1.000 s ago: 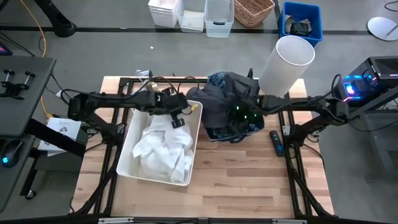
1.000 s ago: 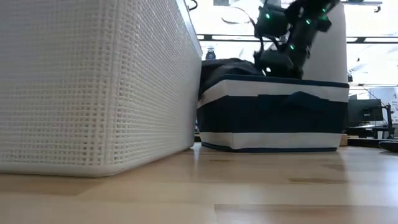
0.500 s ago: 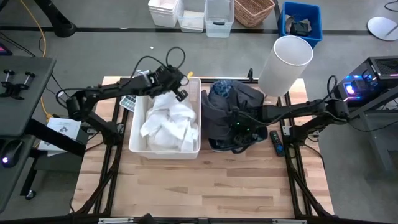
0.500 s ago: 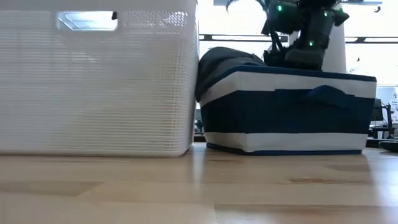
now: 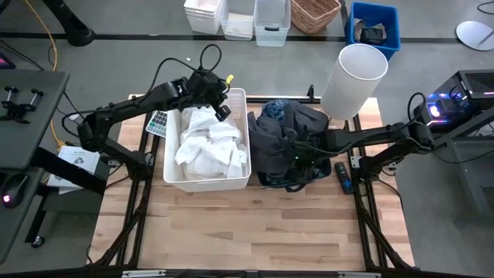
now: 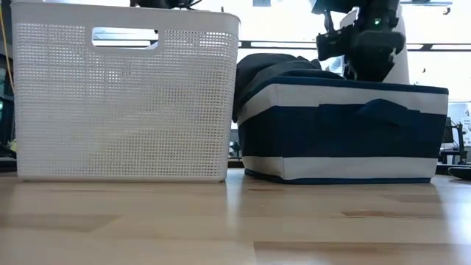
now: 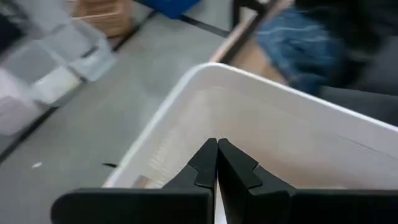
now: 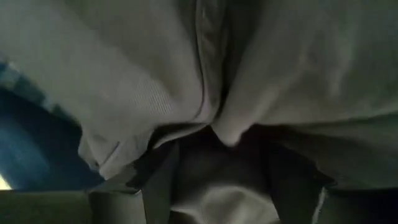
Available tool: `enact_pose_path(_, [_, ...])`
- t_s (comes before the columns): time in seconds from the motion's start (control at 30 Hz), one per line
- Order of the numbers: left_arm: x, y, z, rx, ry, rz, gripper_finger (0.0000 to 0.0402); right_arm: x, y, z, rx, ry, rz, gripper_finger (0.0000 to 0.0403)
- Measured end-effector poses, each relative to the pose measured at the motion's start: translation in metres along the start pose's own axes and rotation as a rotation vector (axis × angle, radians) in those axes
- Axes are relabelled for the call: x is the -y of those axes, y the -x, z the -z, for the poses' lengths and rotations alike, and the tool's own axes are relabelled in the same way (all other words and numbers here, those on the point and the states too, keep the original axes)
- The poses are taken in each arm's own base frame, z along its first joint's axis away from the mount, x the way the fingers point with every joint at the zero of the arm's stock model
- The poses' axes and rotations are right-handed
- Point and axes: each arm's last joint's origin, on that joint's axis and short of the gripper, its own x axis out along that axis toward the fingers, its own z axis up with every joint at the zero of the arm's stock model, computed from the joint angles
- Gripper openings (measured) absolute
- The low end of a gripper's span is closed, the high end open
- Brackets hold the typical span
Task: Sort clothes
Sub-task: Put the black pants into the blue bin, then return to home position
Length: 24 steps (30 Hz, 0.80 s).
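The white plastic bin (image 5: 171, 147) stands square on the table with white clothes (image 5: 208, 147) piled in it; it also shows in the low view (image 6: 121, 103). My left gripper (image 5: 218, 96) is shut at the bin's far rim. The dark blue bin (image 6: 346, 132) stands right beside it. A dark grey garment (image 5: 282, 135) is heaped in it and hangs over its rim. A blue plaid piece (image 5: 272, 108) lies at the far end. My right gripper (image 5: 297, 158) is open, down on the grey heap. My left gripper is shut on nothing, inside the white bin's far rim (image 7: 205, 68), near the bin's right corner. The fingers (image 7: 202, 165) slant down from the far left. The bin stands flat on the table. My right gripper points down into the dark grey garment (image 8: 217, 93) in the blue bin. Its open fingers (image 8: 152, 180) stand on either side of a bunched fold (image 8: 224, 134) and are sunk in the cloth. The garment lies slack in the bin.
A tall white cylinder (image 5: 355, 77) stands at the table's far right corner. A dark remote (image 5: 342, 176) lies right of the blue bin, and a keypad (image 5: 158, 122) lies left of the white bin. The near half of the table (image 5: 247, 224) is bare wood.
My left gripper has gone toward the table's far edge. The white bin has gone with it: it stood slanted and nearer, and has slid farther and turned square beside the blue bin. My right gripper has shifted a little toward the near edge over the grey heap.
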Motion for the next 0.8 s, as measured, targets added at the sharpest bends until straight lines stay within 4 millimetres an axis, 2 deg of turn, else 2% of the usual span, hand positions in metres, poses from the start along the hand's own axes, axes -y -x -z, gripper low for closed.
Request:
enact_pose_path(0.1, [0.006,0.016,-0.001,-0.005,-0.016,0.112,0.0001,0.001,0.005,0.001,-0.022,0.019,0.022,0.0219])
enact_pose_path(0.23, [0.014,0.049,0.000,0.044,-0.033,0.313,0.0001,0.002,0.012,0.003,-0.002,0.017,0.016,0.0213])
enact_pose_path(0.37, [0.024,0.084,0.005,0.145,-0.043,0.470,0.0000,0.005,0.019,0.009,-0.009,0.015,0.014,0.0177])
enact_pose_path(0.53, [0.031,0.115,0.033,0.314,0.043,0.565,0.0000,0.008,0.035,0.020,0.014,-0.034,-0.004,0.0129])
enact_pose_path(0.63, [0.033,0.128,0.054,0.428,0.133,0.637,0.0000,0.011,0.045,0.026,0.040,-0.106,-0.039,0.0126])
enact_pose_path(0.8, [0.030,0.147,0.084,0.637,0.246,0.743,0.0000,0.017,0.062,0.037,0.110,-0.244,-0.086,0.0145])
